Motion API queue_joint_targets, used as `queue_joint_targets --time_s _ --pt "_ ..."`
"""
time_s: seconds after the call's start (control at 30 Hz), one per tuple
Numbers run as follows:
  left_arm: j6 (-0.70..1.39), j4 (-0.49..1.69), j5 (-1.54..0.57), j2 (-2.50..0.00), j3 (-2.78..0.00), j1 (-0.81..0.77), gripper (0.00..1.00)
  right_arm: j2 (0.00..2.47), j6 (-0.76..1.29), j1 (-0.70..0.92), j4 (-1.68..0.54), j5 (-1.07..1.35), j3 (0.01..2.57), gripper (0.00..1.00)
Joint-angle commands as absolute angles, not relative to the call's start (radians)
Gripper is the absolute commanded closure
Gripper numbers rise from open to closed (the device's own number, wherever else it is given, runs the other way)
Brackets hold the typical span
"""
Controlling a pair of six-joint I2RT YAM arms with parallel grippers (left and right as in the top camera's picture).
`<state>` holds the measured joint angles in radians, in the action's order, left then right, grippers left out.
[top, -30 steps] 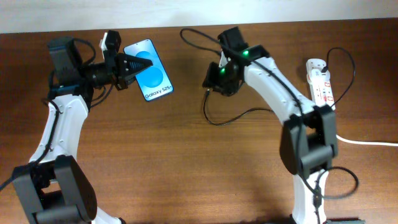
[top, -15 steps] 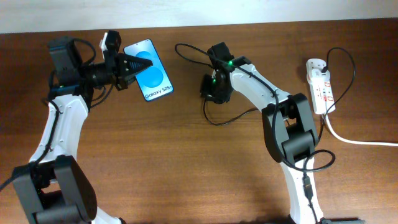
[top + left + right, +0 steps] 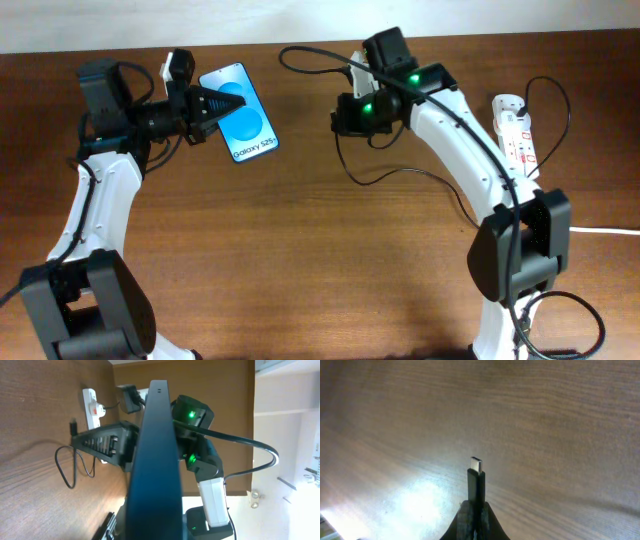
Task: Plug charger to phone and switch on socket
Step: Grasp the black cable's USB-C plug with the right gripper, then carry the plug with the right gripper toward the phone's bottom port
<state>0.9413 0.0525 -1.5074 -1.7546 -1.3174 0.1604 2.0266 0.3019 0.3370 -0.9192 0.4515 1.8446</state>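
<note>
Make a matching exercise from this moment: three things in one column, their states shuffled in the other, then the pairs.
Things
1. phone
2. plug
3. socket

States
A. lying on the table, no gripper on it
B. clamped in the left gripper, blue screen up
C. sticking out of the right gripper, tip free

Pairs: 1-B, 2-C, 3-A
</note>
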Motion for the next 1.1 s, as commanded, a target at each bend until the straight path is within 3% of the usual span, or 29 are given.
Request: queue_joint_targets --time_s 0.0,0.17,0.5,0.67,0.77,0.97,1.07 --pt "0.925 0.046 -1.530 -1.752 -1.323 0.160 1.00 1.951 0.257 0.313 -0.945 0.559 1.858 0.96" --pt "0.917 0.039 -1.530 -1.752 -1.323 0.160 1.00 1.802 0.130 0.243 -1.090 0.697 1.858 0.96" --pt "0.830 0.039 -1.545 -1.752 -1.323 0.053 1.00 1.518 0.046 0.195 -1.290 0.700 1.763 0.95" --pt "0.735 0.039 -1.544 -1.752 -1.323 -0.026 1.00 1.198 0.140 0.195 -0.999 0.759 1.327 0.95" --pt "0.716 0.039 -1.522 -1.752 -1.323 -0.048 1.00 1.182 0.181 0.197 -0.818 0.936 1.106 0.96" --pt "0.717 0.127 -1.455 -1.752 -1.323 -0.061 1.00 1.283 0.234 0.282 -0.642 0.969 1.024 0.96" --pt "0.717 0.210 -1.417 -1.752 -1.323 -0.063 1.00 1.318 0.378 0.360 -0.493 0.969 1.024 0.96"
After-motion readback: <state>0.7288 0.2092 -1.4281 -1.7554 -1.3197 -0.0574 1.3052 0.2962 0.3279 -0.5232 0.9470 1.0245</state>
